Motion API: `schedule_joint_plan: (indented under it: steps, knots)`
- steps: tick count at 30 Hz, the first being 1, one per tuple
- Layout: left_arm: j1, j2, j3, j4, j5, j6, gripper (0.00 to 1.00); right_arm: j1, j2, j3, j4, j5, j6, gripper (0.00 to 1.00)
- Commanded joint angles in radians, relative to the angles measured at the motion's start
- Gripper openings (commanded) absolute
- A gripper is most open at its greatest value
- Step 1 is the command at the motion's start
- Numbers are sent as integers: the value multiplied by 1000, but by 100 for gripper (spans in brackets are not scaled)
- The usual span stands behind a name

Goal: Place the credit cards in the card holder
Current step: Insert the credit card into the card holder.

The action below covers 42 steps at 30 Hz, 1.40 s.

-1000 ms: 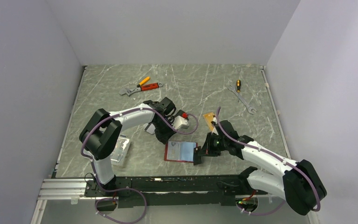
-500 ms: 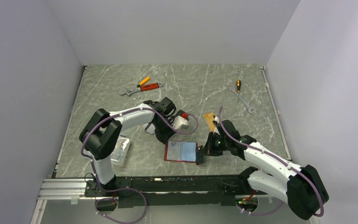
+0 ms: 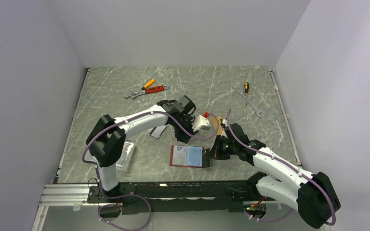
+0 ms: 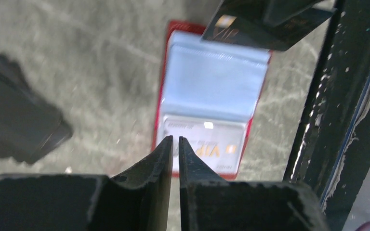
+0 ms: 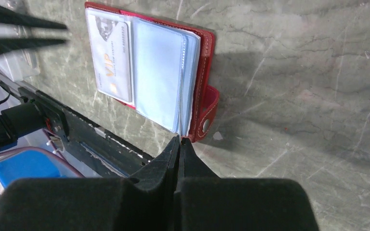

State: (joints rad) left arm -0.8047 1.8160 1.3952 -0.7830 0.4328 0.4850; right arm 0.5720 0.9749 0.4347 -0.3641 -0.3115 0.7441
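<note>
- Top external view: card holder (image 3: 187, 156) lies open on the counter (image 3: 115, 96), 6 o'clock, near edge; one silver-white card (image 5: 110, 57) already sleeved.
- Right jaws: together, pinching a black card at the holder's 3 o'clock edge.
- Left jaws: over the holder's 12 o'clock edge, nearly together; card between them, cannot tell.
- Risk: the black card may slip the pinch and fall flat, or jam or shove the holder.

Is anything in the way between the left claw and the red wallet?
Nothing visible. The left gripper hangs over the open card holder with only air between; the right gripper pinches a black card at the holder's edge, off to one side.
</note>
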Motion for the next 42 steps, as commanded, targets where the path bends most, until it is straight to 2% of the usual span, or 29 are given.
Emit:
schedule_joint_plan:
  steps: [1,7,13,20,29,42]
  knots:
    - [-86,59,-31,129,20,-36,15,2,-13,-4,72,-6,40,0]
    - [-110,102,-54,253,-8,-59,16,1,0,-51,180,-55,82,0]
    - [-125,113,-93,318,-9,-65,16,2,53,-92,214,-55,82,0]
    - [-133,92,-127,305,-14,-39,15,2,79,-138,244,-44,89,0]
    - [-100,-41,-254,306,-59,-12,14,1,76,-168,257,-33,99,0]
    - [-79,-84,-278,296,-64,5,12,3,125,-97,282,-96,74,0]
